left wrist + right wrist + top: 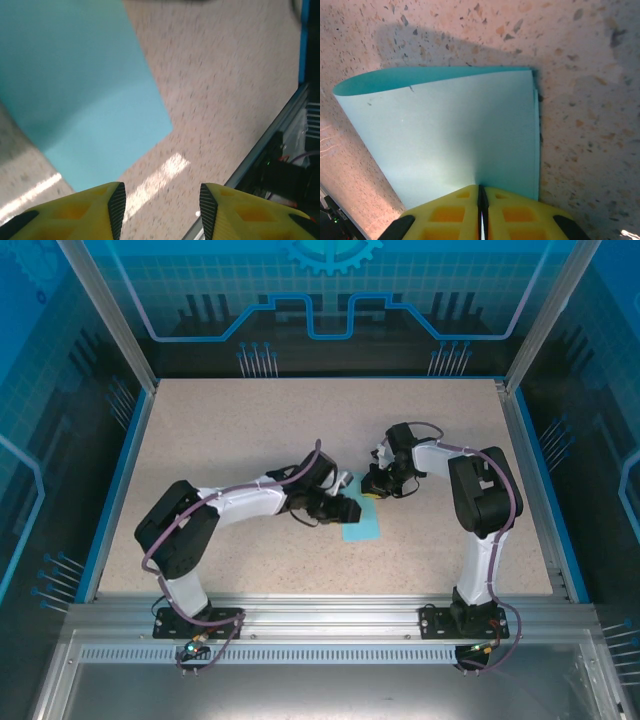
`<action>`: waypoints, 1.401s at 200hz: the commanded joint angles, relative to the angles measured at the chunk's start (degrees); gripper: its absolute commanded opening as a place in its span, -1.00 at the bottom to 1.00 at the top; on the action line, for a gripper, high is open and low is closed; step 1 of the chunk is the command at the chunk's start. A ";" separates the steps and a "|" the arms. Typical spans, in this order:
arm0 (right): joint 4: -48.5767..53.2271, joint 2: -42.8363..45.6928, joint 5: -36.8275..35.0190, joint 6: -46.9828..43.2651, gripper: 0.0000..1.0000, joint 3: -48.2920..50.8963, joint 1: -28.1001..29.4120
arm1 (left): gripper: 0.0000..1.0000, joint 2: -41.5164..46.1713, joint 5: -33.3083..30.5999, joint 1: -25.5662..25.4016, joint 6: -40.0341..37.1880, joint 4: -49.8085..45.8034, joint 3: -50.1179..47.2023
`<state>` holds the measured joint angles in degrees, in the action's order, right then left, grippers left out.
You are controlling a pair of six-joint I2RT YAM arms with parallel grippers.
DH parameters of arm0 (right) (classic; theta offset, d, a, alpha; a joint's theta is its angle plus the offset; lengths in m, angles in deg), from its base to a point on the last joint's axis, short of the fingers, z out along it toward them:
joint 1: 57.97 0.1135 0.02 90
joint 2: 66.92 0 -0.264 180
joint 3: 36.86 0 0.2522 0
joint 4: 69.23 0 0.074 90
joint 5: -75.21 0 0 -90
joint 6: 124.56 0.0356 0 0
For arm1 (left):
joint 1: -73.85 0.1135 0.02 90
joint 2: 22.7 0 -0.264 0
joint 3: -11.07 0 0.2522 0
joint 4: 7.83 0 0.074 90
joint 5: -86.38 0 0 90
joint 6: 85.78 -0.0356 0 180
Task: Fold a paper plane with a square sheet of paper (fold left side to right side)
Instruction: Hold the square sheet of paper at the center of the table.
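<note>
Both arms bent inward, end effectors near each other

The left arm rises from its base, folds at the elbow and lays its white forearm out to the right, ending in the left end effector (343, 509). Seen from the left wrist, the left end effector (162, 194) has its yellow, black-padded fingers (117, 202) spread apart with nothing between them. The right arm stands taller, its elbow bent so the forearm runs back to the left. The right end effector (379, 483) points down just beyond and right of the left one. Its fingers (451, 207) are pressed together on an edge of the square sheet of paper (460, 130).
</note>
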<state>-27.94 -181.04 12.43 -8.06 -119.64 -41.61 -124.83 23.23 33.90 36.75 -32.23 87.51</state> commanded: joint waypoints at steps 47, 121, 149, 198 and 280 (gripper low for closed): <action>1.33 0.46 -2.76 -0.62 -0.76 1.86 0.38 | -0.06 -12.05 2.58 0.47 0.45 1.96 4.46; 2.25 11.56 2.69 -2.39 -0.41 -0.90 -3.19 | -0.07 -13.58 0.74 0.44 1.48 0.46 2.80; 7.52 18.96 0.03 -5.04 -0.36 2.73 -4.46 | -0.07 -13.80 0.40 0.19 1.66 -0.24 3.44; 4.11 27.57 4.56 -1.88 -0.72 18.27 -1.94 | -0.07 -13.30 -0.73 0.17 1.83 -1.40 3.76; -2.93 19.69 4.05 1.55 -0.74 22.43 3.94 | -0.07 -13.27 -1.10 0.15 2.53 -2.37 4.90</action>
<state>-29.80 -158.57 16.78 -7.49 -96.27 -38.64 -136.46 23.84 34.62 38.61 -30.37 91.68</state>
